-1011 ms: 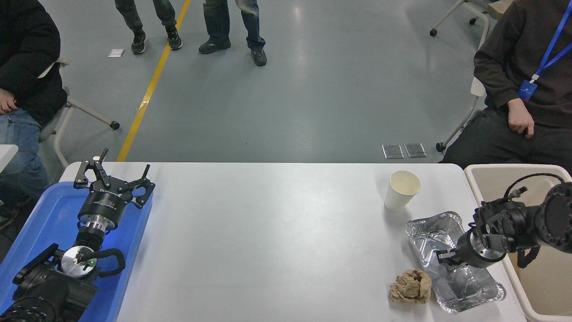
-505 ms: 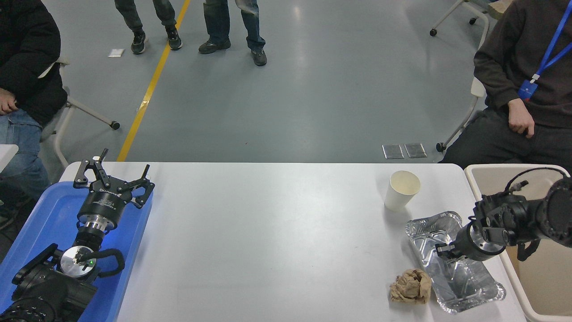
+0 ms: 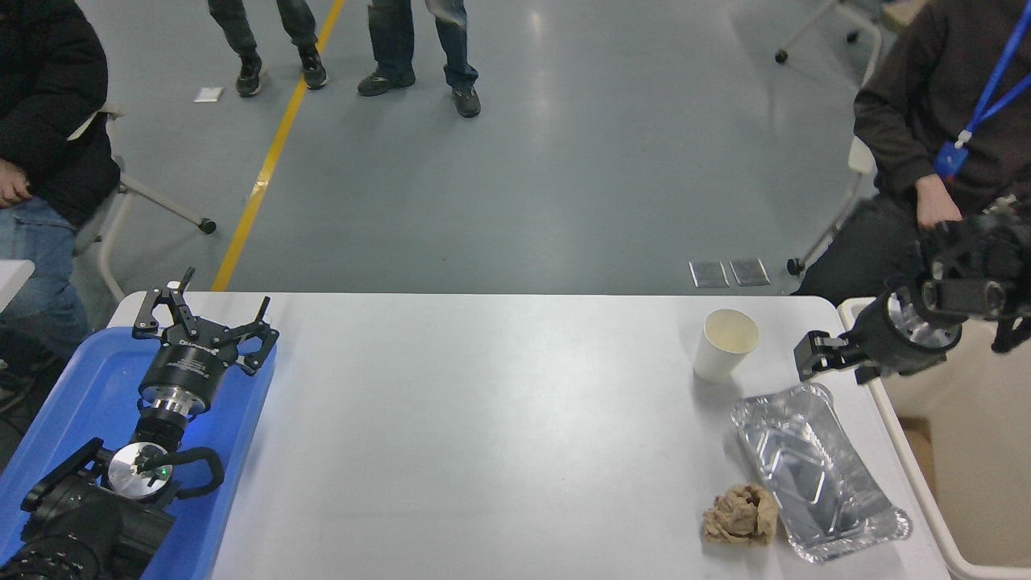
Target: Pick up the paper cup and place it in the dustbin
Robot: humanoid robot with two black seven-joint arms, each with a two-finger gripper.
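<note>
A small white tapered paper cup (image 3: 725, 345) with a cream inside stands upright on the white surface (image 3: 483, 419) at the right of the frame, untouched. Just to its right hovers the right pincer (image 3: 812, 357), black and blurred, entering from the right edge; whether its fingers are spread or closed cannot be told. The large beige rectangular plastic dustbin (image 3: 950, 451) sits at the lower right, cut off by the frame edge and partly hidden behind the right arm. Below the cup lie a crinkled silver foil tray (image 3: 817, 471) and, touching its lower left corner, a crumpled brown paper wad (image 3: 739, 515).

At lower left, the left pincer (image 3: 205, 316) is parked over a blue plastic tray (image 3: 80, 403), its black fingers spread apart and gripping nothing; white lettering on its body is too small to read.

Beyond the surface, a seated person (image 3: 942, 121) at upper right wears a blue lanyard with a badge. Another seated person (image 3: 40, 145) is cut off at upper left, and two pairs of legs (image 3: 354, 44) stand at the top beside a yellow floor line (image 3: 274, 153).
</note>
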